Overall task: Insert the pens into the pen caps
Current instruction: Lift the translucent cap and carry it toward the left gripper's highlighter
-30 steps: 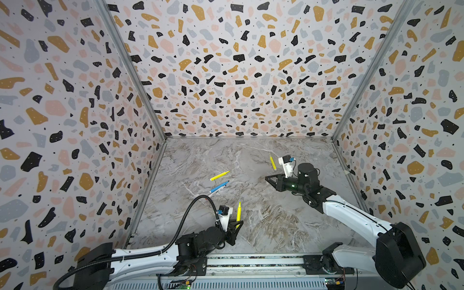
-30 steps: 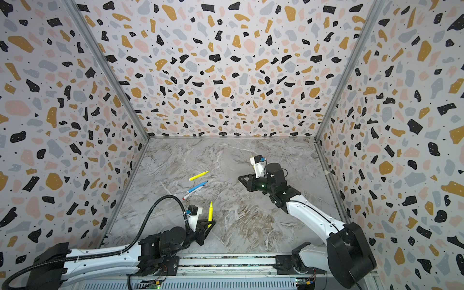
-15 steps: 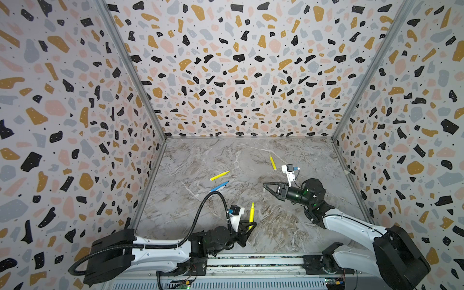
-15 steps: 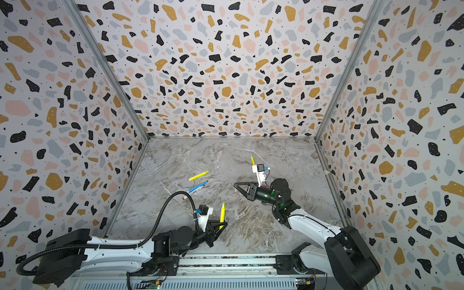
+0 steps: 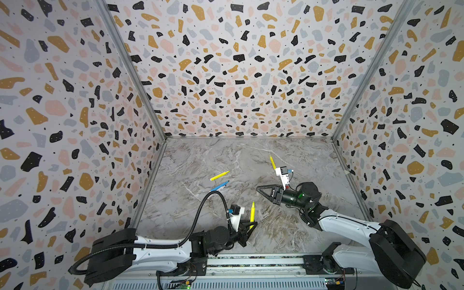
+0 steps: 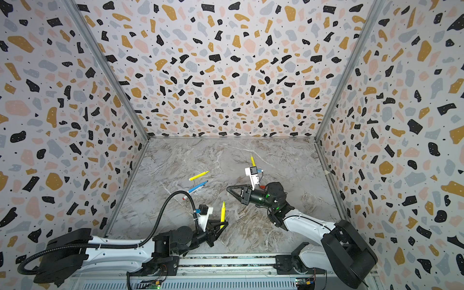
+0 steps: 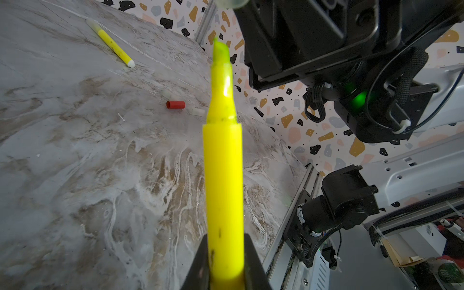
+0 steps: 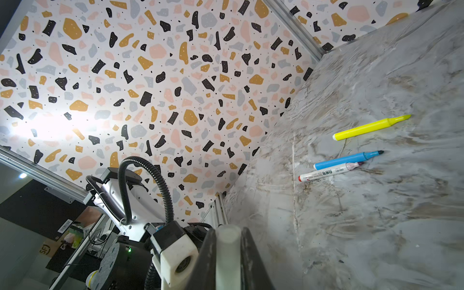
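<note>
My left gripper (image 5: 249, 226) (image 7: 223, 263) is shut on a yellow pen (image 5: 252, 212) (image 7: 223, 188), whose tip points away from the front rail. My right gripper (image 5: 259, 188) (image 8: 228, 231) is shut on a pale pen cap (image 8: 228, 251), its open end facing left toward the left arm. In the left wrist view that cap's mouth (image 7: 229, 2) hangs just beyond the held pen's tip, apart from it. A red cap (image 7: 175, 104) and a pale cap (image 7: 198, 111) lie on the table behind the right gripper.
On the marble table (image 5: 313, 160) lie a second yellow pen (image 5: 219, 175) (image 8: 371, 126), a blue pen (image 5: 219, 187) (image 8: 346, 159) and a white pen with red ends (image 8: 329, 172), left of centre. A third yellow pen (image 5: 272, 162) (image 7: 113, 45) lies further back. Terrazzo walls enclose three sides.
The left gripper carried the yellow pen to the right, then held still. The right gripper rose a little, came forward from the back and swung level, pointing left toward the pen.
</note>
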You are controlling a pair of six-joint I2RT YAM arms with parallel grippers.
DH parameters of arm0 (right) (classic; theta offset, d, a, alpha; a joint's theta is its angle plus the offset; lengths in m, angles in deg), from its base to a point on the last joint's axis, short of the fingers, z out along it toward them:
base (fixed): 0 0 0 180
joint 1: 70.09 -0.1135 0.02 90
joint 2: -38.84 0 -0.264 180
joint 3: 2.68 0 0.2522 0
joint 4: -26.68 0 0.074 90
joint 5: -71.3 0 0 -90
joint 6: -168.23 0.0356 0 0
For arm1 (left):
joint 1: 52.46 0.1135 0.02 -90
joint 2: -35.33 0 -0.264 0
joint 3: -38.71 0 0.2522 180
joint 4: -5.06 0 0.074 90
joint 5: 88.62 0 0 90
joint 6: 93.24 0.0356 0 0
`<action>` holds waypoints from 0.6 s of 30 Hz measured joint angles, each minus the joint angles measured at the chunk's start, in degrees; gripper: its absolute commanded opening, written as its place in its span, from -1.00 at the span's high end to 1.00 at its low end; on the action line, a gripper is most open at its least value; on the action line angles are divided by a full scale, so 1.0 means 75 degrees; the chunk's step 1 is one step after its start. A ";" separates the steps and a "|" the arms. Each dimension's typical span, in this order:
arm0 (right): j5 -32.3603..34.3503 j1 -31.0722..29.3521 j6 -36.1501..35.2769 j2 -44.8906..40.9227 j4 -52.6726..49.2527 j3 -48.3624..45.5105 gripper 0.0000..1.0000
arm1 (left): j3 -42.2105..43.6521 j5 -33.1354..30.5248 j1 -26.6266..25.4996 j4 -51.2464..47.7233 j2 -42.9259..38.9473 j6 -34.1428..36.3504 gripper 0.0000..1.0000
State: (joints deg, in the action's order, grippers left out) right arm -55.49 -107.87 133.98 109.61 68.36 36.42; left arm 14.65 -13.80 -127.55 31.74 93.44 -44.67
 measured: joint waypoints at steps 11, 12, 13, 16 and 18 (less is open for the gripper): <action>0.0114 -0.0344 0.0000 0.0300 0.0105 0.0000 0.88 | 0.0000 0.0000 0.0000 0.0050 -0.0003 -0.0003 0.98; 0.0137 -0.0373 -0.0003 0.0300 0.0105 0.0000 0.88 | 0.0003 0.0000 0.0000 0.0050 -0.0003 -0.0003 0.98; 0.0143 -0.0393 0.0000 0.0300 0.0111 0.0000 0.88 | 0.0000 0.0000 0.0000 0.0047 -0.0003 -0.0003 0.98; 0.0198 -0.0466 0.0000 0.0300 0.0198 0.0000 0.88 | 0.0003 -0.0003 -0.0009 0.0047 -0.0012 -0.0003 0.98; 0.0219 -0.0516 0.0000 0.0300 0.0268 0.0000 0.88 | 0.0003 -0.0006 -0.0012 0.0047 -0.0029 -0.0003 0.98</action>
State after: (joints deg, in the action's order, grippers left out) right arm -53.86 -111.74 133.98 111.86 70.37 36.42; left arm 14.67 -13.84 -127.63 32.09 93.22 -44.69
